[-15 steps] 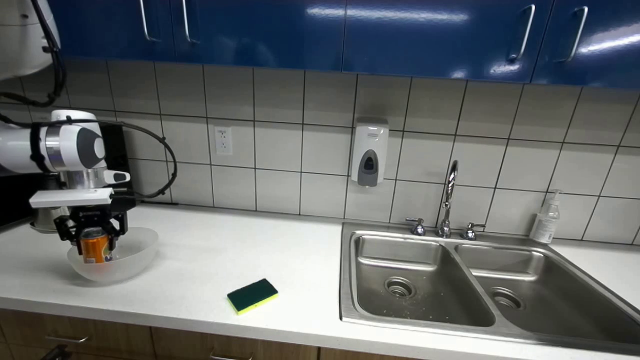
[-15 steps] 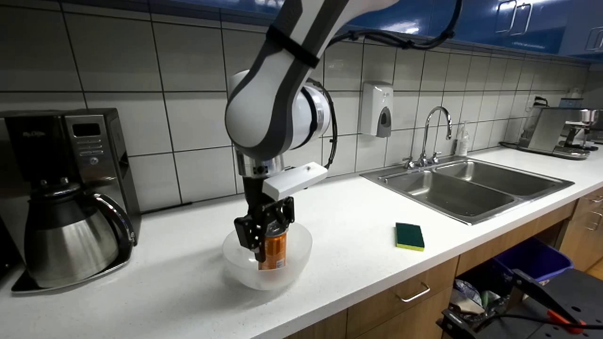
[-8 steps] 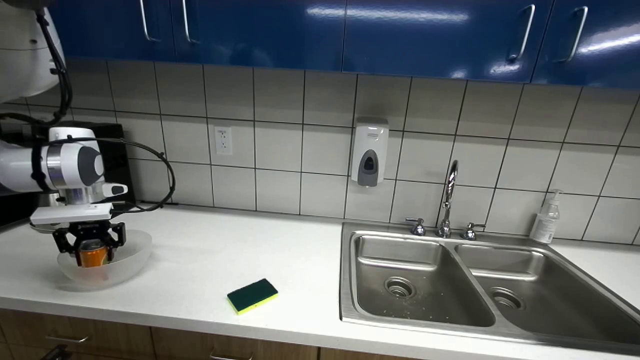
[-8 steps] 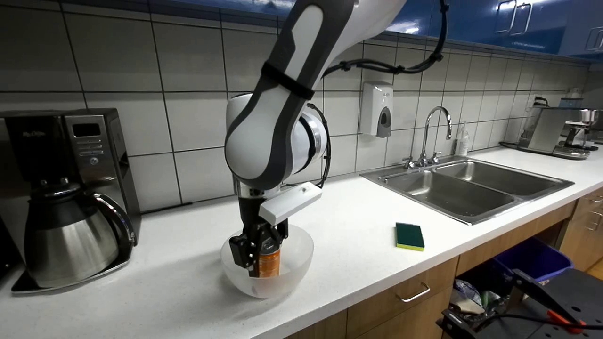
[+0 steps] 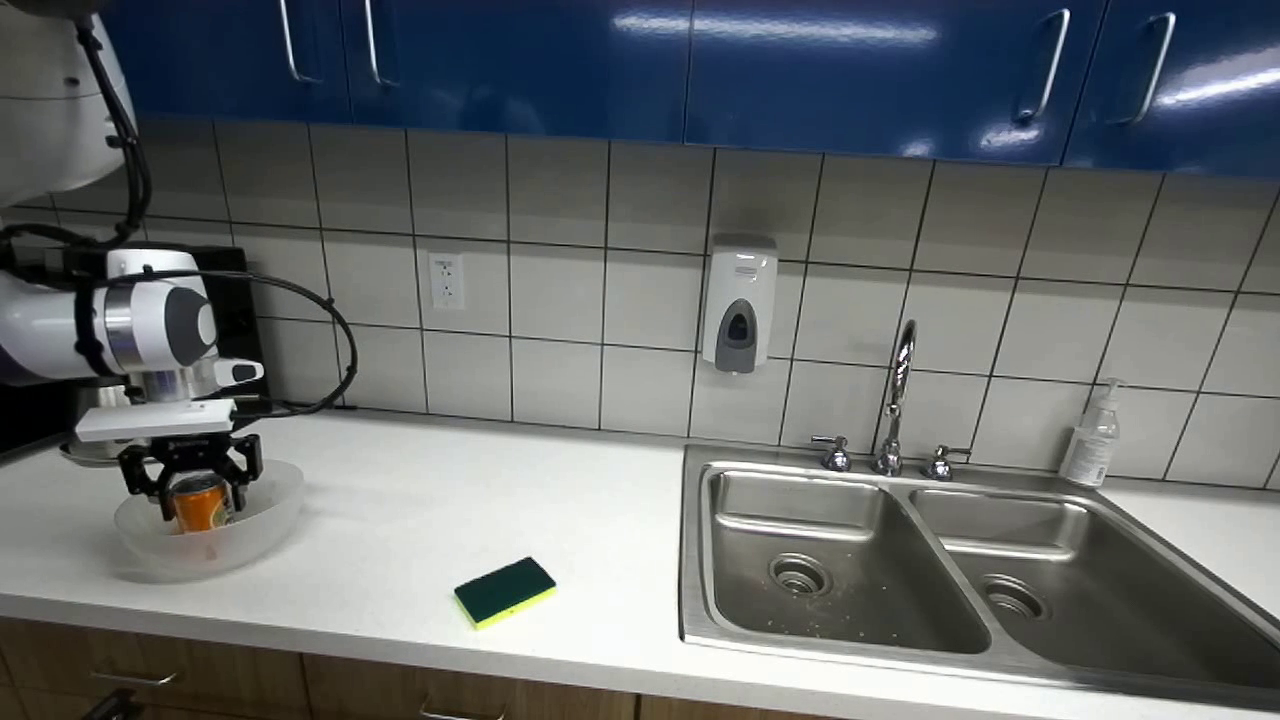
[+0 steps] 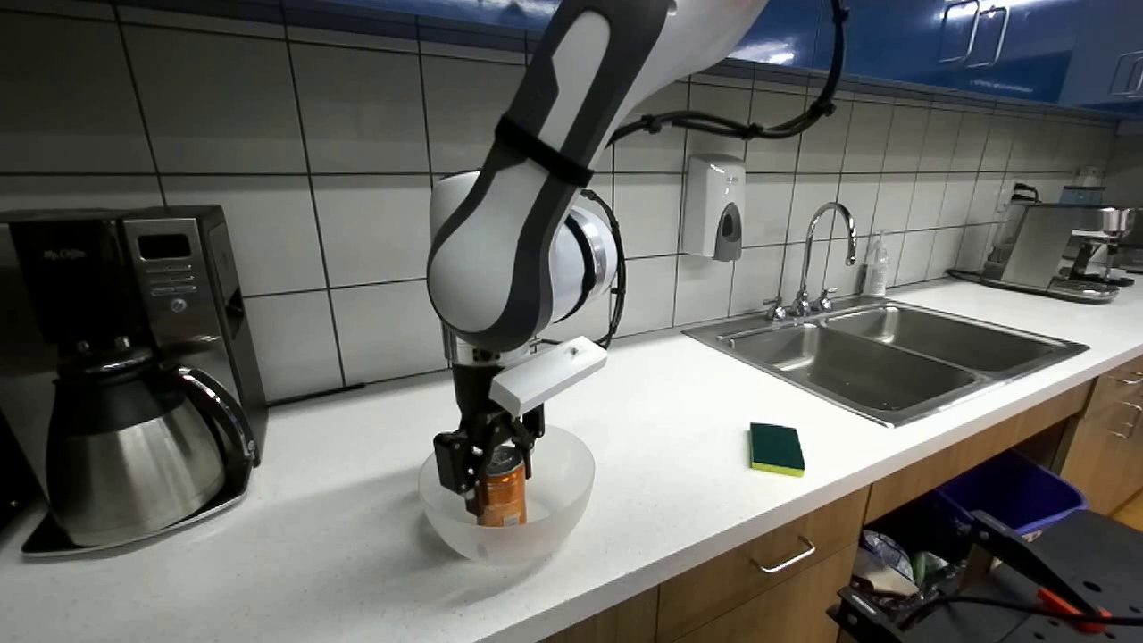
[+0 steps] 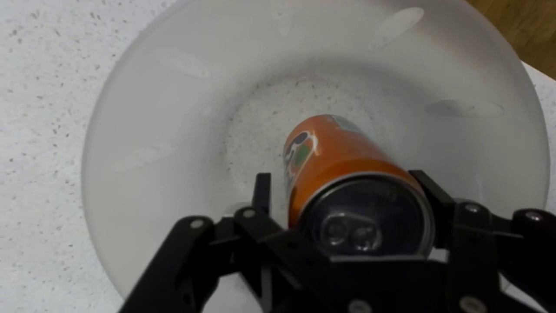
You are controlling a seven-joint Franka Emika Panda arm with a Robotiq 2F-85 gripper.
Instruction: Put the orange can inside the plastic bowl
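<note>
1. We find the orange can (image 7: 345, 163) within the plastic bowl (image 7: 143, 130), over its floor; tilt uncertain.
2. The gripper (image 7: 341, 182) straddles the can inside the bowl, fingers (image 7: 262, 193) spread, gap on one side.
3. We judge the can smooth, slippery, stiff if full; weight unknown. Best hold: mid-sides, clear of the bowl's wall.

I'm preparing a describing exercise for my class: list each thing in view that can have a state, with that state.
Plastic bowl, upright on the counter
Orange can, inside the bowl, roughly upright
Gripper, open, around the can
Sponge, lying flat, green side up
Faucet, no water seen running
Coffee pot, standing in the coffee maker
Upper cabinet doors, shut
Drawers, shut
</note>
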